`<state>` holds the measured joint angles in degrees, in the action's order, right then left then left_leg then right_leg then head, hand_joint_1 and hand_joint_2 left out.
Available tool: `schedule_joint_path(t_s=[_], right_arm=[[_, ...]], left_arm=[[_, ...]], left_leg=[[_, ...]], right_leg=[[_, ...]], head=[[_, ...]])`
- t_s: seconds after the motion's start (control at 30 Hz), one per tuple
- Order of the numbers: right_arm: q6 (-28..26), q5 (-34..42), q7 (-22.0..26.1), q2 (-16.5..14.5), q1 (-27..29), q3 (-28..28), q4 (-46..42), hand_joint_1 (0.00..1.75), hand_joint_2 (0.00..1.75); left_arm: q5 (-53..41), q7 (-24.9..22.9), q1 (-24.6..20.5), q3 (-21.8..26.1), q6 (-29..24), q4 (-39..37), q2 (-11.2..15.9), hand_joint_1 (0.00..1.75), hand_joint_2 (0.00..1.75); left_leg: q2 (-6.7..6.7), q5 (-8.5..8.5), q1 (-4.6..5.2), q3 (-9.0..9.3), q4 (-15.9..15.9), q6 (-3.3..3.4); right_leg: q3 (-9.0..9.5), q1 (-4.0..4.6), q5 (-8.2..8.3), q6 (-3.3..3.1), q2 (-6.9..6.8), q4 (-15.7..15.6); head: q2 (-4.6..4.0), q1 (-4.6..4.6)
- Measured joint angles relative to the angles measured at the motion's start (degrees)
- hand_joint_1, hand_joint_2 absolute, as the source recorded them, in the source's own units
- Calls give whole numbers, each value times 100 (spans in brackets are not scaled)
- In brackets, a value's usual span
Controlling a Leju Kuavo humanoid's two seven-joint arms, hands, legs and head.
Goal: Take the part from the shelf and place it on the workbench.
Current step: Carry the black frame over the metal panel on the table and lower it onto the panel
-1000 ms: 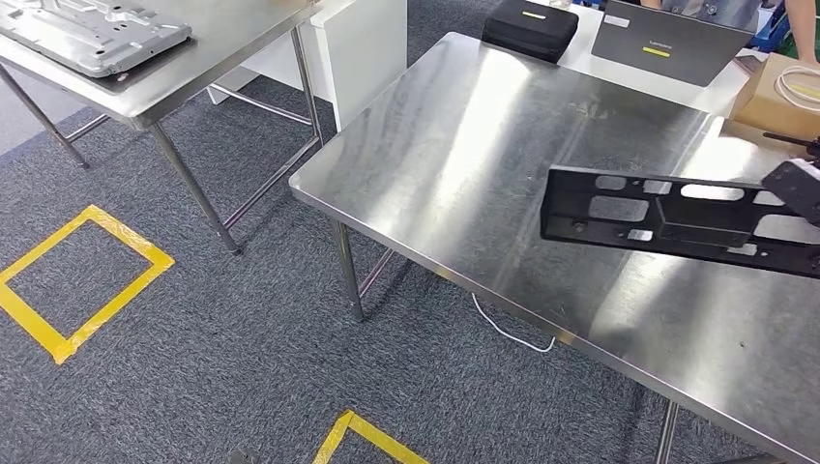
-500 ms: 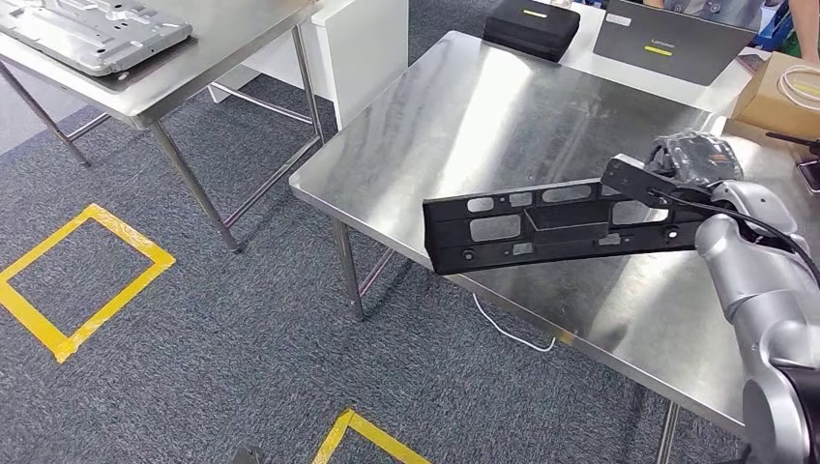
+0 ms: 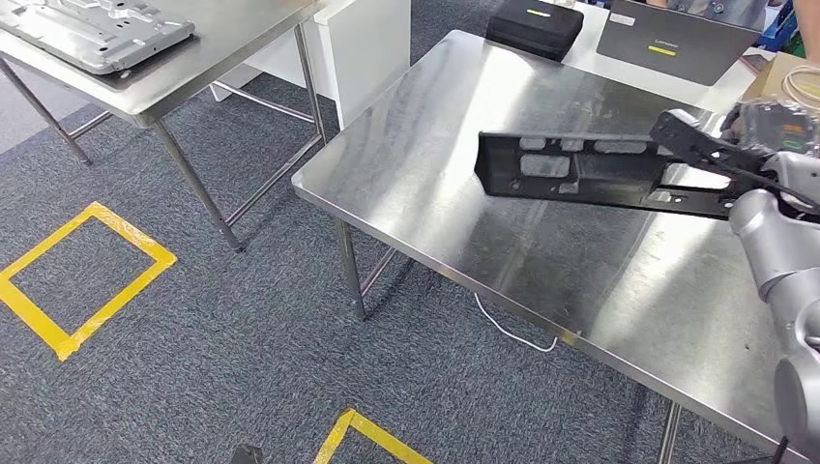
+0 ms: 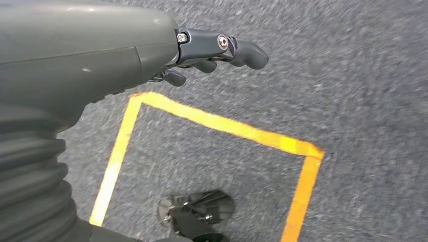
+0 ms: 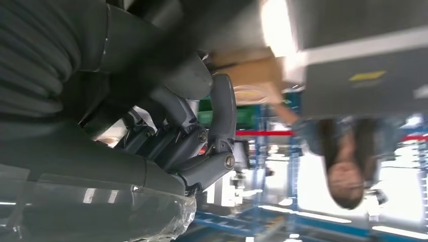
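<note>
A long black metal bracket with several cut-outs hangs level above the steel workbench, its free end pointing left. My right hand grips its right end over the bench's far right side; in the right wrist view the dark fingers curl around the part. My left hand hangs over the carpet with nothing in it, fingers loosely bent.
A second steel table at the upper left carries a grey metal panel. A black case, a laptop and a cardboard box lie beyond the bench. Yellow tape squares mark the carpet. A person stands nearby.
The bracket has swung: from the right edge a second ago, out left past the bench's front edge, and now back right and farther over the bench top. The left arm looks still.
</note>
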<state>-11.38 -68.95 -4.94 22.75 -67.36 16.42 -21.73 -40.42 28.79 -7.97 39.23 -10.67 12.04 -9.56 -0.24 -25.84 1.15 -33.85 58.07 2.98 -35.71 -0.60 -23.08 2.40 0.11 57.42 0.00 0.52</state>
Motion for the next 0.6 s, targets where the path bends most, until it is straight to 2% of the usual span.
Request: schedule_joint_path(t_s=[0.1,0.37,0.6], right_arm=[[32,16,36,128,-130,-52,57,175,175],[10,10,61,218,-167,-94,152,175,175],[10,8,87,276,-166,-104,180,175,175]], left_arm=[[-11,-73,-1,-2,185,0,5,0,175],[-125,-357,-2,-4,5,0,1,0,175],[-165,-392,-2,-4,-2,0,-2,0,175]], left_leg=[[7,-1,-1,1,0,1],[8,0,-5,2,0,0],[8,1,-5,3,0,-1]], right_leg=[[-1,-2,0,1,5,0],[-7,4,0,1,5,-1],[-7,5,1,1,5,0]], head=[[0,0],[0,1],[0,1]])
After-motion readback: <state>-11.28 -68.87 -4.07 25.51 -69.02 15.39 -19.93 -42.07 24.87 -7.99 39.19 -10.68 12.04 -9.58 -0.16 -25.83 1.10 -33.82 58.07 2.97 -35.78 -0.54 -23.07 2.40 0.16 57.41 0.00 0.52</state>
